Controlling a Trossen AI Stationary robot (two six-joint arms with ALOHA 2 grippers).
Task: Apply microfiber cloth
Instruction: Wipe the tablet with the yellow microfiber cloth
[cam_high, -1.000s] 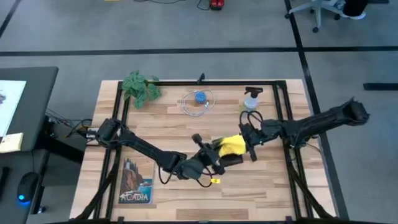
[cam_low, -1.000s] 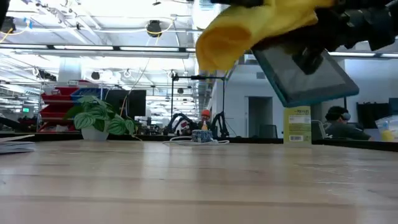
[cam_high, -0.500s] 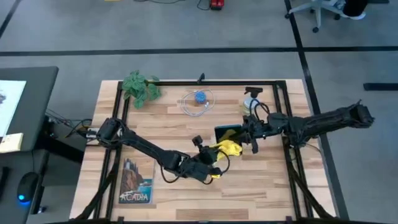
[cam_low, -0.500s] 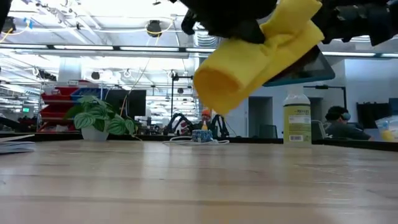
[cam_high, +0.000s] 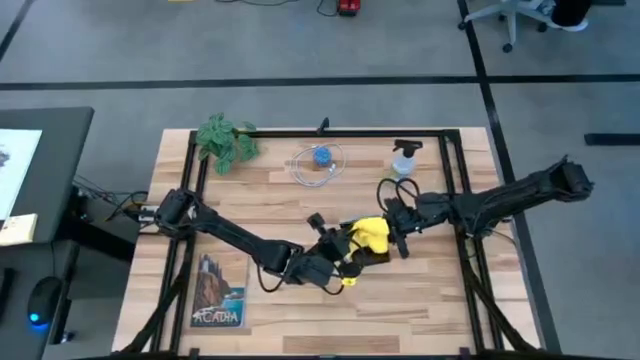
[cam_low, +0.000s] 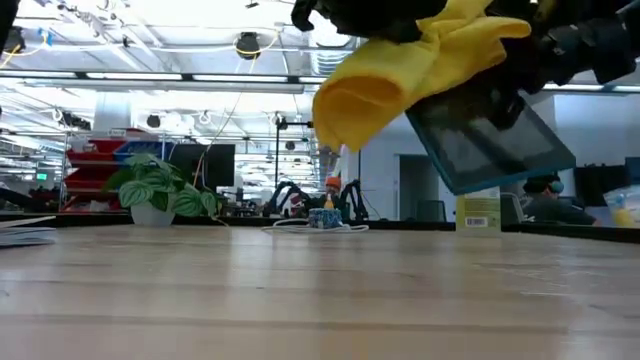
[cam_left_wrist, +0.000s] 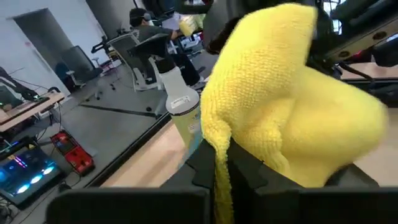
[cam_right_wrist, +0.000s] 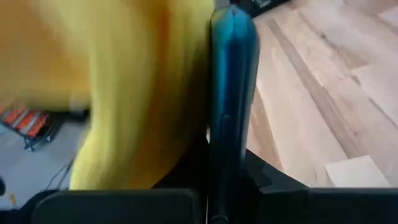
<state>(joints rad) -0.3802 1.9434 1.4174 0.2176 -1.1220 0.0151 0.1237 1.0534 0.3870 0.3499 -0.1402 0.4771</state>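
The book (cam_high: 218, 293) at the table's (cam_high: 420, 300) near left edge read "ACADIA" on its cover; the spray bottle's (cam_high: 404, 160) label (cam_low: 478, 209) carried print too small to read. The cloth (cam_high: 370, 235) was held in the air over the middle of the table, bunched into a thick roll pressed against the tablet's (cam_low: 490, 140) face. In the low view the roll's long axis sloped down toward the plant (cam_low: 155, 192) side, and the tablet hung tilted, one corner lowest. The left gripper (cam_high: 345, 250) had its fingers clamped on the cloth; the right gripper (cam_high: 397, 228) was clamped on the tablet's edge (cam_right_wrist: 230, 93). Bare wood lay open beneath both and along the near edge. The coiled cable (cam_high: 318, 164) and bottle sat well apart near the far edge.
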